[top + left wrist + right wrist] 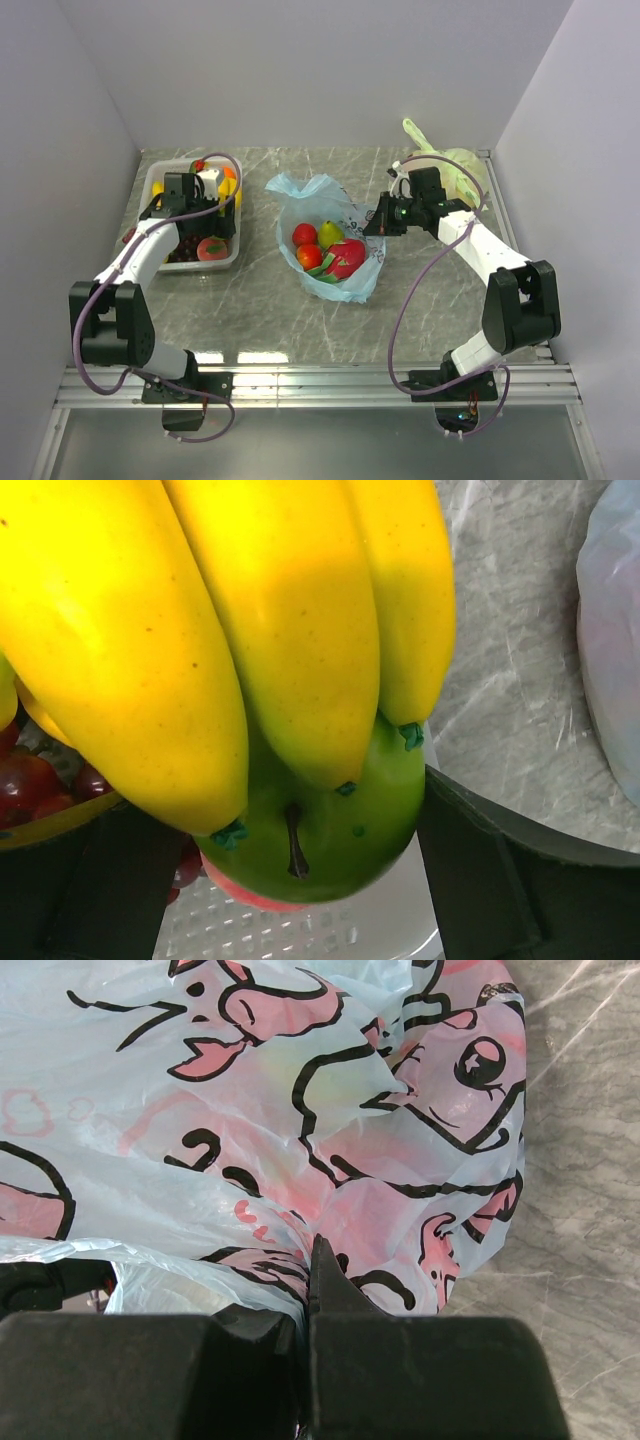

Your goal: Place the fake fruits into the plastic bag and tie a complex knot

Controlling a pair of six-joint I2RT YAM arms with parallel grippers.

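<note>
Left wrist: green apple is flanked by left gripper's [290, 875] parted fingers, contact unclear; plastic bag [300, 1110], pinched by right gripper [308, 1290], should be held wide.

Grey marbled tabletop [300, 330], plain pale lilac walls [320, 70] on three sides

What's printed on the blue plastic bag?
Pink cartoon figures outlined in black cover the plastic bag; clearest in the right wrist view.
</note>
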